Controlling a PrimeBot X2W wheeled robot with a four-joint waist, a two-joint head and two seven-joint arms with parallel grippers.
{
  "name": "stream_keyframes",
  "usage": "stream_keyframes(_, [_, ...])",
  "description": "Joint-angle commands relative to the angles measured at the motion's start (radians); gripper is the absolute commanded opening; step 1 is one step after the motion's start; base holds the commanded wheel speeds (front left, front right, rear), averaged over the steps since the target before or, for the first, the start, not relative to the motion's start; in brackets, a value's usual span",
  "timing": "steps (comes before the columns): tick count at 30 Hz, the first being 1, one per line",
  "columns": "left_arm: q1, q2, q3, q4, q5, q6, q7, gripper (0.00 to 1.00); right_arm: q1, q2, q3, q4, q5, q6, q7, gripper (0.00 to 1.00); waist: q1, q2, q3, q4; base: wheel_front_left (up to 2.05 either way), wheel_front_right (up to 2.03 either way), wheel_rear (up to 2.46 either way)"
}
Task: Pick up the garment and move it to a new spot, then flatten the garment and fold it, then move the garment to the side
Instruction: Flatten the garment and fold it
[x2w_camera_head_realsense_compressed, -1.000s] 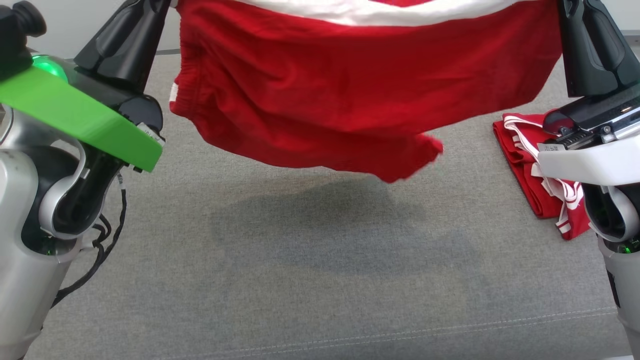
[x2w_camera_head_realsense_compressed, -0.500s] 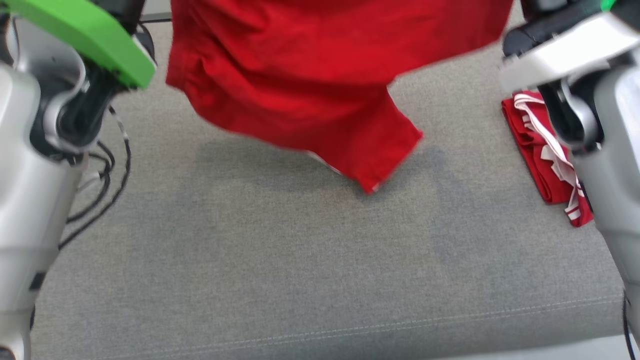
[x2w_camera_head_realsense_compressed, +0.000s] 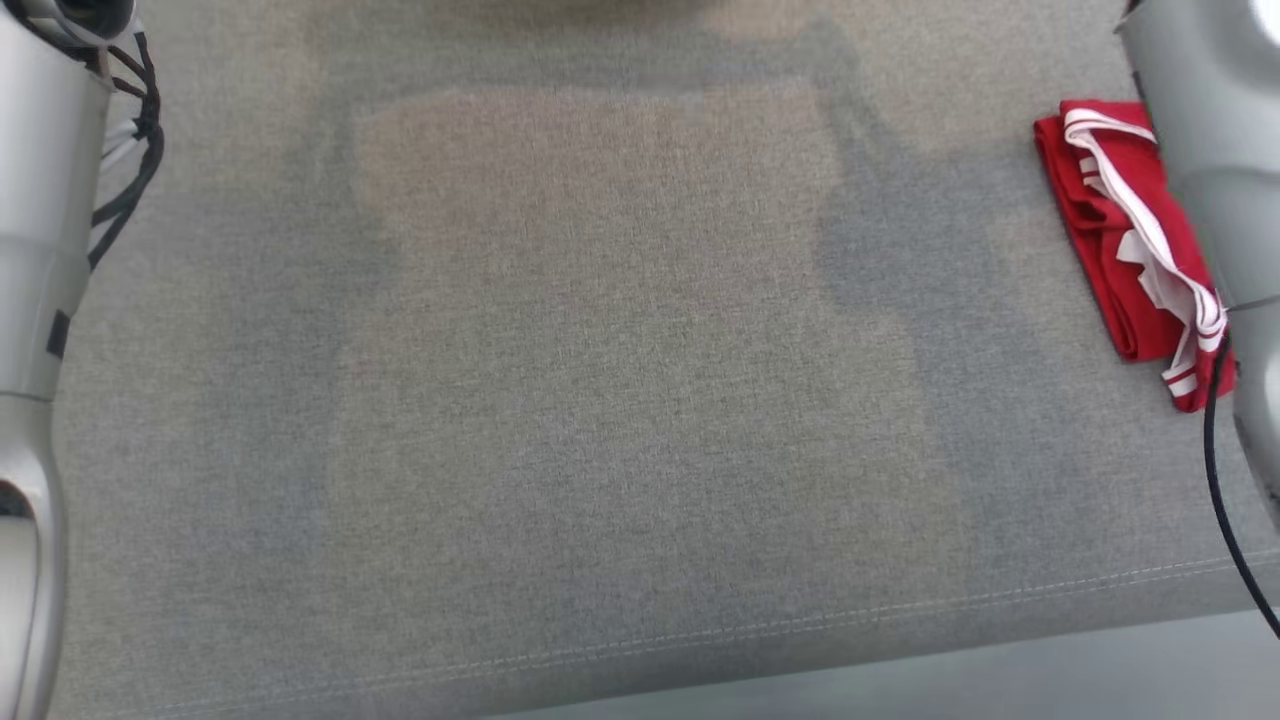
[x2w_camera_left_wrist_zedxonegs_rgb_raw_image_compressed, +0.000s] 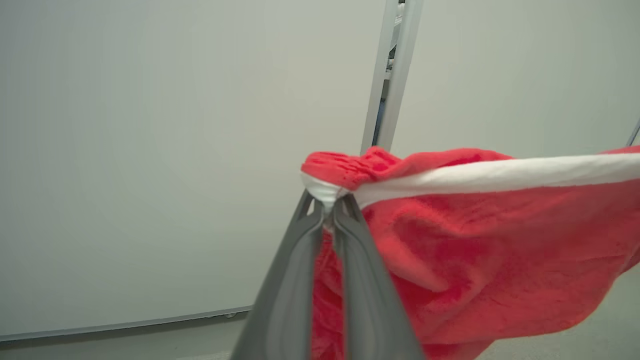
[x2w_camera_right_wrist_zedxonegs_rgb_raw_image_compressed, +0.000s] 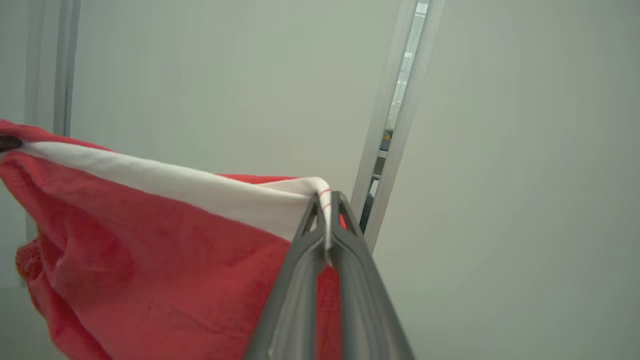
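The garment (x2w_camera_left_wrist_zedxonegs_rgb_raw_image_compressed: 480, 240) is red cloth with a white band along its top edge, and it hangs stretched in the air between my two grippers. In the left wrist view my left gripper (x2w_camera_left_wrist_zedxonegs_rgb_raw_image_compressed: 327, 207) is shut on the bunched white corner of it. In the right wrist view the other end of the garment (x2w_camera_right_wrist_zedxonegs_rgb_raw_image_compressed: 150, 250) hangs below my right gripper (x2w_camera_right_wrist_zedxonegs_rgb_raw_image_compressed: 326, 200), which is shut on the white band's corner. In the head view its shadow lies on the grey cushion (x2w_camera_head_realsense_compressed: 600, 400), between my pale left forearm (x2w_camera_head_realsense_compressed: 40, 250) and right forearm (x2w_camera_head_realsense_compressed: 1215, 150).
A second red and white cloth (x2w_camera_head_realsense_compressed: 1130, 240), folded, lies at the cushion's right side beside my right arm. The cushion's front seam (x2w_camera_head_realsense_compressed: 700, 640) runs along the bottom. A pale wall with a metal upright (x2w_camera_left_wrist_zedxonegs_rgb_raw_image_compressed: 392, 75) stands behind the held cloth.
The held garment and both grippers have moved out of the top of the head view. The head view has also shifted, so the folded cloth at the right sits higher in it.
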Motion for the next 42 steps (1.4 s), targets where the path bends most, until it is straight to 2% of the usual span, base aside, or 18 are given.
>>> stream_keyframes(1, [-0.003, -0.017, -0.002, 0.029, -0.005, -0.010, -0.014, 0.00, -0.004, 0.009, 0.019, 0.028, -0.004, -0.001, -0.004, 0.00, -0.0001, 0.0000, 0.050, -0.002, 0.00, 0.00, 0.00])
stream_keyframes(6, [0.020, -0.056, -0.012, 0.158, -0.027, -0.041, -0.076, 0.00, -0.005, 0.049, 0.106, 0.114, 0.034, -0.001, -0.009, 0.00, -0.0001, 0.0000, 0.116, -0.003, 0.00, 0.00, 0.00])
stream_keyframes(14, [0.162, -0.125, -0.026, 0.247, -0.089, -0.057, -0.156, 0.00, 0.155, 0.033, 0.216, 0.058, 0.208, -0.001, -0.007, 0.00, -0.0001, 0.0000, 0.168, 0.012, 0.00, 0.00, 0.00])
stream_keyframes(21, [0.319, -0.132, -0.059, 0.153, -0.118, -0.057, -0.191, 0.00, 0.353, -0.024, 0.263, -0.086, 0.375, -0.001, -0.007, 0.00, -0.0001, 0.0000, 0.156, 0.030, 0.00, 0.00, 0.00])
stream_keyframes(31, [0.616, -0.105, -0.058, -0.060, -0.120, -0.057, -0.194, 0.00, 0.705, -0.100, 0.206, -0.307, 0.497, -0.001, -0.008, 0.00, -0.0001, 0.0000, 0.066, 0.028, 0.00, 0.00, 0.00])
stream_keyframes(39, [0.803, -0.044, -0.100, -0.223, -0.189, -0.058, -0.134, 0.00, 0.949, -0.112, 0.120, -0.408, 0.524, -0.001, -0.008, 0.00, -0.0001, 0.0000, -0.014, 0.028, 0.00, 0.00, 0.00])
stream_keyframes(42, [0.883, 0.002, -0.109, -0.297, -0.209, -0.050, -0.104, 0.00, 1.053, -0.106, 0.076, -0.447, 0.526, -0.001, -0.007, 0.00, -0.0001, 0.0000, -0.052, 0.024, 0.00, 0.00, 0.00])
